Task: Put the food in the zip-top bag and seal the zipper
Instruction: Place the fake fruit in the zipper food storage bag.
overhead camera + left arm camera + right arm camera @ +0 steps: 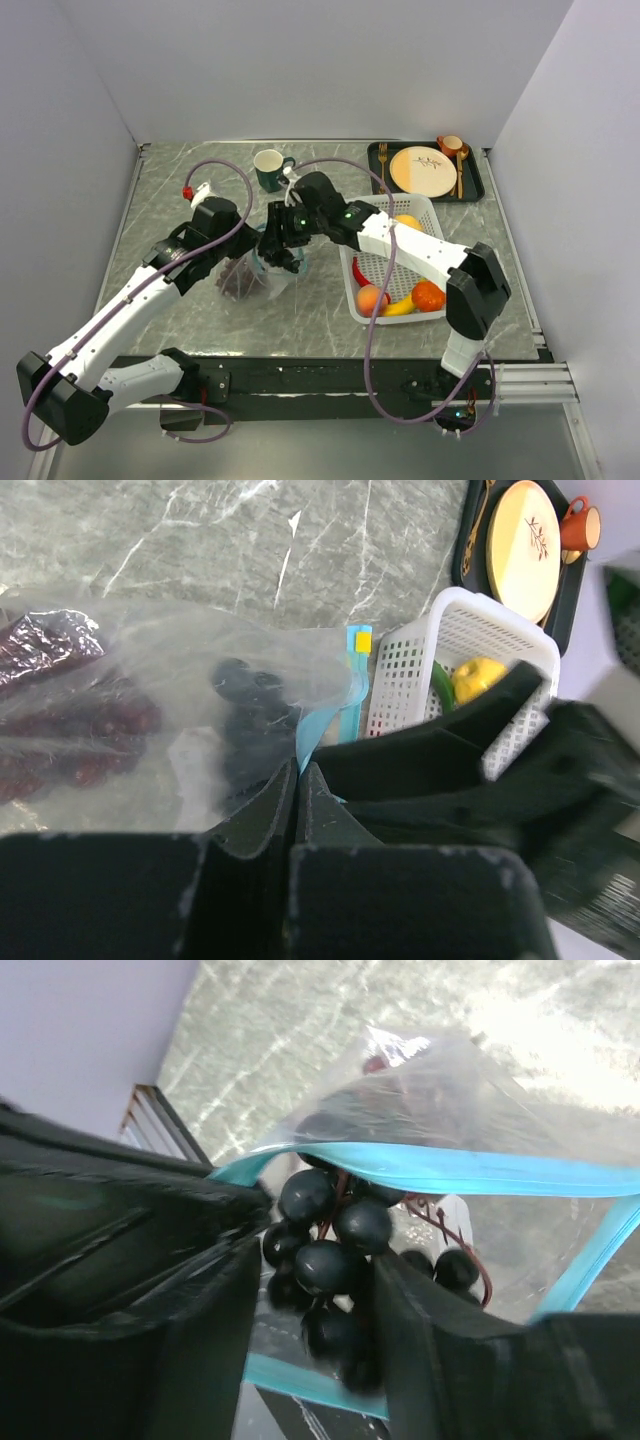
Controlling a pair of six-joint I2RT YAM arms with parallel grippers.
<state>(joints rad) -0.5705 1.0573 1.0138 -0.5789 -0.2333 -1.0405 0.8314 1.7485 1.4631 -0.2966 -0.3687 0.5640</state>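
- left gripper [298, 776] pressed together on one lip of the zip-top bag [200, 675], right at the teal zipper [470, 1170], holding the mouth up
- right gripper [318, 1260] has fingers spread either side of the grape bunch [325, 1265]; can't tell if the pads touch it
- grape bunch sits in the bag mouth, teal strip ringing it, lower grapes past the rim
- bag is mid-bench, just left of the white basket [428, 212], which is toward the right edge of the bench [180, 190]
- lemon [407, 221], peach [371, 297], banana [400, 306], orange [428, 295] and chili [357, 270] are in the basket, so the task looks early
- step in hand, judged: drop the grapes into the bag
- do it well: spread the right fingers fully before lifting so the stem doesn't snag, and exit straight up through the mouth
- keep the left pinch firm and the lip high, or the thin film may fold shut
- risk: grapes could catch on the zipper and ride out with the fingers
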